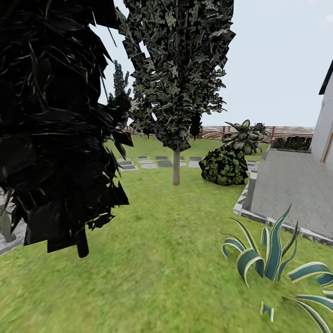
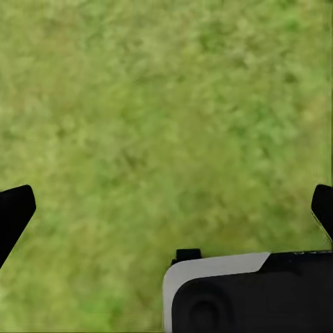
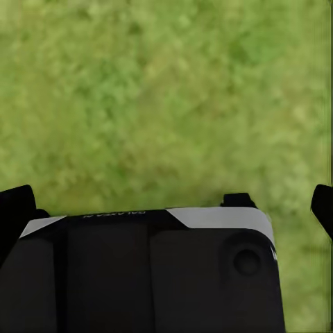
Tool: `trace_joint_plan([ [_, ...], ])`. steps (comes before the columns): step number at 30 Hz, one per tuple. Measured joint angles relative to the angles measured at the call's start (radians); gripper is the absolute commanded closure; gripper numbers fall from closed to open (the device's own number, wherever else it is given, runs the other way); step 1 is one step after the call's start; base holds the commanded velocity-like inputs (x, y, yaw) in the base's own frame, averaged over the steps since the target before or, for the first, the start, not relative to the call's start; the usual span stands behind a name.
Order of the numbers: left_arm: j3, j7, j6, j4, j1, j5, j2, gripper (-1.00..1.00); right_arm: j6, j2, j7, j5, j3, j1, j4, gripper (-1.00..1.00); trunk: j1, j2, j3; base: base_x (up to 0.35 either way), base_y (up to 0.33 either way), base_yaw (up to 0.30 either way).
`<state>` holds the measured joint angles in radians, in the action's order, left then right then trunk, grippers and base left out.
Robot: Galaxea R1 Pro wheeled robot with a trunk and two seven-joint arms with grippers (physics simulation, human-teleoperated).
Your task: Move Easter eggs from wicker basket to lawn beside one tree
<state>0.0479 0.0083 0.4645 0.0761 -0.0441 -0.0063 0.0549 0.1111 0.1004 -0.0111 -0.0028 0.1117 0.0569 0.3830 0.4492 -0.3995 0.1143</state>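
Observation:
The lawn point(image 1: 166, 259) spreads wide and green across the garden in the head view. The Easter eggs and the wicker basket are out of view. In the left wrist view my left gripper point(image 2: 166, 208) hangs open over bare grass point(image 2: 159, 104), its black fingertips point(image 2: 15, 208) far apart with nothing between them. My right gripper point(image 3: 170, 201) is open in the same way above the grass point(image 3: 159, 90), one fingertip point(image 3: 15, 205) at each side of the picture.
A big dark cone-shaped conifer point(image 1: 55, 129) stands close at the left and a second one point(image 1: 175, 92) ahead. Farther off are a round bush point(image 1: 224, 166), stepping stones point(image 1: 148, 163) and a slat fence point(image 1: 286, 132). Grey paving point(image 1: 291, 189) and a striped agave point(image 1: 273, 259) lie to the right.

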Motion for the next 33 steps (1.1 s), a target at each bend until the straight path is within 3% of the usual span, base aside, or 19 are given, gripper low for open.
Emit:
trace_joint_plan([
  [13, 0.0, 0.0, 0.0, 0.0, 0.0, 0.0, 0.0, -1.0, -0.001, -0.001, -0.001, 0.006, 0.0, 0.0, -0.001, -1.0, 0.0, 0.0, 0.0, 0.295, -0.159, 0.005],
  [26, 0.0, 0.0, 0.0, 0.0, 0.0, 0.001, 0.0, -1.0, -0.001, -0.001, 0.0, 0.002, 0.0, 0.0, -0.001, -1.0, 0.0, 0.0, 0.0, 0.261, -0.02, 0.0],
  [33, 0.0, 0.0, 0.0, 0.0, 0.0, 0.001, 0.0, -1.0, 0.0, -0.001, 0.0, 0.0, 0.0, 0.0, 0.0, -1.0, 0.0, 0.0, -0.003, 0.078, -0.001, 0.0],
])
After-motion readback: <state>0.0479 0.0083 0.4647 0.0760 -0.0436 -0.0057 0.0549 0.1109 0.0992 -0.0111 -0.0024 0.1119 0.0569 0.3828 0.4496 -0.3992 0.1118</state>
